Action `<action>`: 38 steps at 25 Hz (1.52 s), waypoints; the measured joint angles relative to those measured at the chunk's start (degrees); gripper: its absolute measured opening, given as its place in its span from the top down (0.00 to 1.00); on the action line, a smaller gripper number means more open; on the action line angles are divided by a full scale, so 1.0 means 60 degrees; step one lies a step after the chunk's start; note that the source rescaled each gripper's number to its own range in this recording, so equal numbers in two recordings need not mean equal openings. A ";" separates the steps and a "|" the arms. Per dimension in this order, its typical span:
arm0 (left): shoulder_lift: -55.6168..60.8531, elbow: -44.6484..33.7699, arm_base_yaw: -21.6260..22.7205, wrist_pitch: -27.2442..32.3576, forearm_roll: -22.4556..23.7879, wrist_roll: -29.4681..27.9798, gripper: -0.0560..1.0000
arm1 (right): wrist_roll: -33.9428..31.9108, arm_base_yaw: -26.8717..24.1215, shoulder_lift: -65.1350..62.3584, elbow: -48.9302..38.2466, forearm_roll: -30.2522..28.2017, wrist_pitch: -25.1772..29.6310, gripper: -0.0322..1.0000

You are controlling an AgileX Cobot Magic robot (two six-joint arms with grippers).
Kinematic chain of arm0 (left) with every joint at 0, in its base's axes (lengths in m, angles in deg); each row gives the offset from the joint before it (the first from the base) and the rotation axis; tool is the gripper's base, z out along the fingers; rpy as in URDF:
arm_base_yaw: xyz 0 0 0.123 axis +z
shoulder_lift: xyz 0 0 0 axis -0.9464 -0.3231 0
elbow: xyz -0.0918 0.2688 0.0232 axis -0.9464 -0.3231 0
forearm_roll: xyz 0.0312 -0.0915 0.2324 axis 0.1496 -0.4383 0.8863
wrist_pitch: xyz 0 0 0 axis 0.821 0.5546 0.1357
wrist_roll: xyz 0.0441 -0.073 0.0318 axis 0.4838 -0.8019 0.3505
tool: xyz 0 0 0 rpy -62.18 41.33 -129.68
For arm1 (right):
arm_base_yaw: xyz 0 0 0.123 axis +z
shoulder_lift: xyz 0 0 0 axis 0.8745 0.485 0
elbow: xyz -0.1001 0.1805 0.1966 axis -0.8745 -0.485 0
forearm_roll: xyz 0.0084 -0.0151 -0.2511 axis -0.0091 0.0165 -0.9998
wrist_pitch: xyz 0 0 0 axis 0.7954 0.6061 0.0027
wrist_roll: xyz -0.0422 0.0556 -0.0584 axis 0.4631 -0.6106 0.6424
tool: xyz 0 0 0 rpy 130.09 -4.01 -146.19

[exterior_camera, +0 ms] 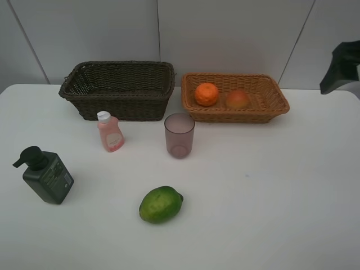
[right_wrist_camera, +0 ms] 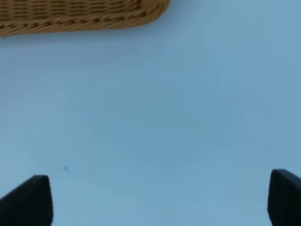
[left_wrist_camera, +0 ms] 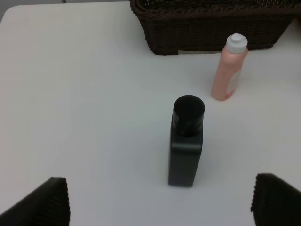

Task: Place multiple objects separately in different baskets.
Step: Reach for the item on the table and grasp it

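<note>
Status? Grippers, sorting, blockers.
Left gripper, right gripper: jaws open, empty. Orange, peach in tan basket; pump bottle, pink bottle, cup, green fruit on table. Nothing in the way.

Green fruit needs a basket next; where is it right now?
In the exterior high view the green fruit lies on the table, centre front, nearer than the purplish cup and right of the pump bottle.

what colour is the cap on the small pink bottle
White; the small pink bottle's cap shows best in the left wrist view.
</note>
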 joint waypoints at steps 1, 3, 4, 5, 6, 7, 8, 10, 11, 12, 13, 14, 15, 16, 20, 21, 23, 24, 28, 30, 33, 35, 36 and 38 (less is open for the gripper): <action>0.0000 0.0000 0.0000 0.0000 0.0000 0.0000 0.00 | 0.0000 -0.0081 -0.0488 -0.0271 0.0001 0.0060 0.03; 0.0000 0.0000 0.0000 0.0000 0.0000 0.0000 0.00 | 0.0000 -0.0123 -0.1715 -0.0759 0.0001 0.0218 0.03; 0.0000 0.0000 0.0000 0.0000 0.0000 0.0000 0.00 | 0.0000 -0.0135 -0.2357 -0.1013 0.0010 0.0277 0.03; 0.0000 0.0000 0.0000 0.0000 0.0000 0.0000 0.00 | 0.0000 -0.0135 -0.2896 -0.1250 0.0022 0.0323 0.03; 0.0000 0.0000 0.0000 0.0000 0.0000 0.0000 0.00 | 0.0000 -0.0135 -0.3542 -0.1451 0.0048 0.0386 0.03; 0.0000 0.0000 0.0000 0.0000 0.0000 0.0000 0.00 | 0.0000 -0.0135 -0.4185 -0.1590 0.0070 0.0445 0.03; 0.0000 0.0000 0.0000 0.0000 0.0000 0.0000 0.00 | 0.0000 -0.0135 -0.4707 -0.1723 0.0065 0.0497 0.03; 0.0000 0.0000 0.0000 0.0000 0.0000 0.0000 0.00 | 0.0010 -0.0135 -0.5942 -0.1839 0.0063 0.0674 0.03; 0.0000 0.0000 0.0000 0.0000 0.0000 0.0000 0.00 | 0.0010 -0.0135 -0.6480 -0.1873 0.0054 0.0734 0.03; 0.0000 0.0000 0.0000 0.0000 0.0000 0.0000 0.00 | 0.0010 -0.0135 -0.6887 -0.1884 0.0041 0.0832 0.03; 0.0000 0.0000 0.0000 0.0000 0.0000 0.0000 0.00 | 0.0010 -0.0135 -0.7331 -0.1891 0.0041 0.0999 0.03; 0.0000 0.0000 0.0000 0.0000 0.0000 0.0000 0.00 | 0.0010 -0.0135 -0.7741 -0.1891 0.0041 0.1158 0.03; 0.0000 0.0000 0.0000 0.0000 0.0000 0.0000 0.00 | 0.0010 -0.0135 -0.8117 -0.1891 0.0041 0.1363 0.03; 0.0000 0.0000 0.0000 0.0000 0.0000 0.0000 0.00 | 0.0000 -0.0135 -0.8408 -0.1891 0.0041 0.1535 0.03; 0.0000 0.0000 0.0000 0.0000 0.0000 0.0000 0.00 | 0.0072 -0.0135 -0.9424 -0.1925 0.0041 0.1694 0.03; 0.0000 0.0000 0.0000 0.0000 0.0000 0.0000 0.00 | 0.0175 -0.0135 -0.9651 -0.2002 0.0041 0.1694 0.03; 0.0000 0.0000 0.0000 0.0000 0.0000 0.0000 0.00 | 0.0457 -0.0135 -1.0073 -0.2378 0.0041 0.1694 0.03; 0.0000 0.0000 0.0000 0.0000 0.0000 0.0000 0.00 | 0.0642 -0.0135 -1.0297 -0.2651 0.0095 0.1694 0.03; 0.0000 0.0000 0.0000 0.0000 0.0000 0.0000 0.00 | 0.1514 -0.0135 -1.1069 -0.3807 0.0798 0.0861 0.03; 0.0000 0.0000 0.0000 0.0000 0.0000 0.0000 0.00 | 0.1807 -0.0135 -1.1199 -0.4396 0.1018 0.0351 0.03; 0.0000 0.0000 0.0000 0.0000 0.0000 0.0000 0.00 | 0.1944 -0.0135 -1.1199 -0.4915 0.1059 0.0246 0.03; 0.0000 0.0000 0.0000 0.0000 0.0000 0.0000 0.00 | 0.1964 -0.0135 -1.1199 -0.4963 0.1059 0.0233 0.03; 0.0000 0.0000 0.0000 0.0000 0.0000 0.0000 0.00 | 0.1964 -0.0135 -1.1199 -0.4963 0.1059 0.0233 0.03; 0.0000 0.0000 0.0000 0.0000 0.0000 0.0000 0.00 | 0.1964 -0.0156 -1.1199 -0.4963 0.1048 0.0233 0.03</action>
